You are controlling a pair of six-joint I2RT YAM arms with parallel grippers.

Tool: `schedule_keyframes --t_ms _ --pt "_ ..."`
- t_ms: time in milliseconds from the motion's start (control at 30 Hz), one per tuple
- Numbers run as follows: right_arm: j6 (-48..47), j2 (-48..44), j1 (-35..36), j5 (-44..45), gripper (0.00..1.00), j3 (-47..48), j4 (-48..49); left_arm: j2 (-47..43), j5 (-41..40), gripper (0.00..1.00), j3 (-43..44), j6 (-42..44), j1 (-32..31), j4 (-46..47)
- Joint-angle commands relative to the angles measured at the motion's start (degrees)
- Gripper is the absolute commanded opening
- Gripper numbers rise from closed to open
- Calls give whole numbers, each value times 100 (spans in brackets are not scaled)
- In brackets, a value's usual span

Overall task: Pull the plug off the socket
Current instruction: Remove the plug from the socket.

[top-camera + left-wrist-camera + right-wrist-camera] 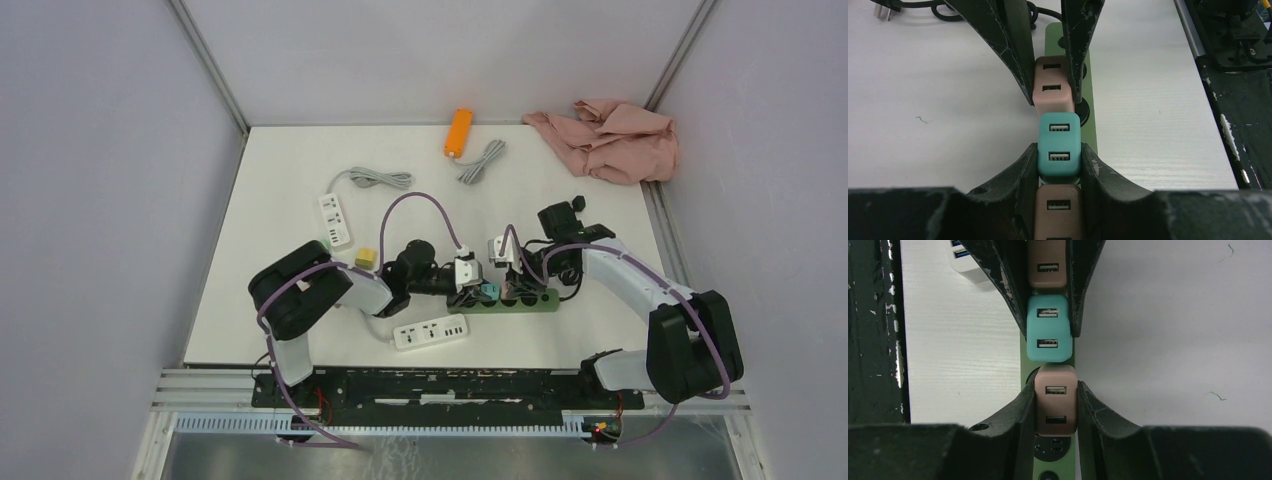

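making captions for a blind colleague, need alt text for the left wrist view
The left gripper is shut on a teal two-port USB charger plug seated in a green plastic power strip; just beyond, the right gripper clamps a beige charger plug.

No text, brand, number or sign can be read in any view. Teal charger (1059,145), pink charger (1055,400) and green power strip (1091,135): plain faces. White power strips (431,332) in the top view: too small to tell.
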Motion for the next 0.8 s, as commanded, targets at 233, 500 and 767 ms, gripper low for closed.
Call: schedule_keyframes --t_ms 233,500,767 --pt "-2008 -31 -246 -1176 0 293 -1504 148 -131 3 -3 318 25 -213" --pt "271 -36 260 -1118 0 229 301 173 -121 3 41 338 19 -276" --pt "-506 -109 -309 -617 0 384 -355 174 -122 3 41 332 18 -275"
